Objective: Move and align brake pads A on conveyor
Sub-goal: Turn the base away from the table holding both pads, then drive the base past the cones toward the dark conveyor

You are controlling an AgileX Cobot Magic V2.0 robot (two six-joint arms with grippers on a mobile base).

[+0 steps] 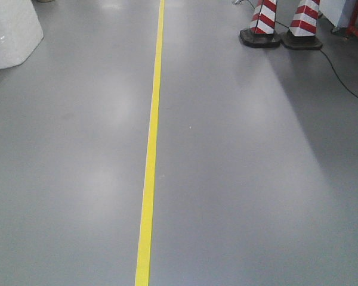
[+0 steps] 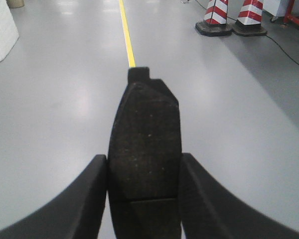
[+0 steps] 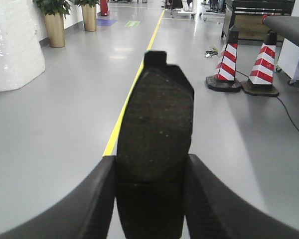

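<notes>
In the left wrist view, my left gripper (image 2: pixel 144 169) is shut on a dark grey brake pad A (image 2: pixel 144 144), held lengthwise with its black backing tab pointing away over the grey floor. In the right wrist view, my right gripper (image 3: pixel 152 172) is likewise shut on a second brake pad A (image 3: pixel 157 129), its groove showing between the fingers (image 3: pixel 97 199). Both pads are lifted clear of any surface. The conveyor is out of view. Neither gripper shows in the front view.
A yellow floor line (image 1: pixel 150 161) runs straight ahead. Two red-and-white cones (image 1: pixel 261 24) with a black cable stand at the far right. A white wrapped bulk (image 1: pixel 9 30) sits far left. Potted plants (image 3: pixel 55 20) stand further off.
</notes>
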